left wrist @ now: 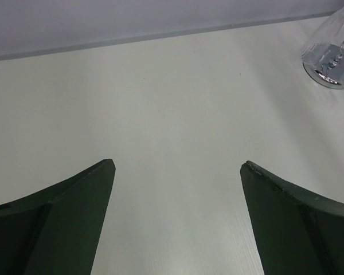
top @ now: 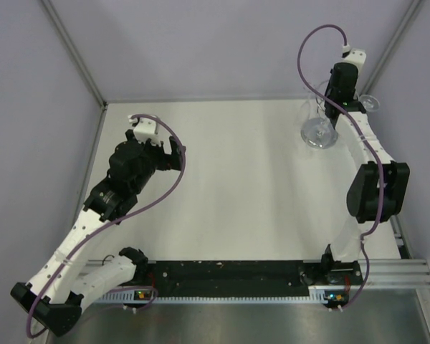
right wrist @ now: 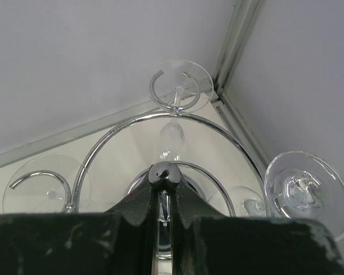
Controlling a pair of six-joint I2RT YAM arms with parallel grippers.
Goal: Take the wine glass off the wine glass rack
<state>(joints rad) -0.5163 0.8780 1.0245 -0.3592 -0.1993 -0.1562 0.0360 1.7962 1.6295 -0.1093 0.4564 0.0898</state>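
Observation:
The chrome wine glass rack [top: 317,131] stands at the far right of the table. In the right wrist view its large hoop [right wrist: 103,143] curves round the central post [right wrist: 163,173]. Three clear wine glasses hang upside down by their feet in ring loops: one at the back [right wrist: 180,86], one at the left [right wrist: 43,183], one at the right [right wrist: 308,193]. My right gripper [right wrist: 165,186] is shut on the central post just under its ball top; it also shows from above [top: 335,115]. My left gripper [left wrist: 178,166] is open and empty over bare table, far left of the rack [top: 173,154].
The rack's mirrored base and a glass bowl [left wrist: 332,60] show at the top right of the left wrist view. Grey walls with metal frame strips [top: 75,54] close in the white table [top: 236,179] on three sides. The rack stands near the back right corner.

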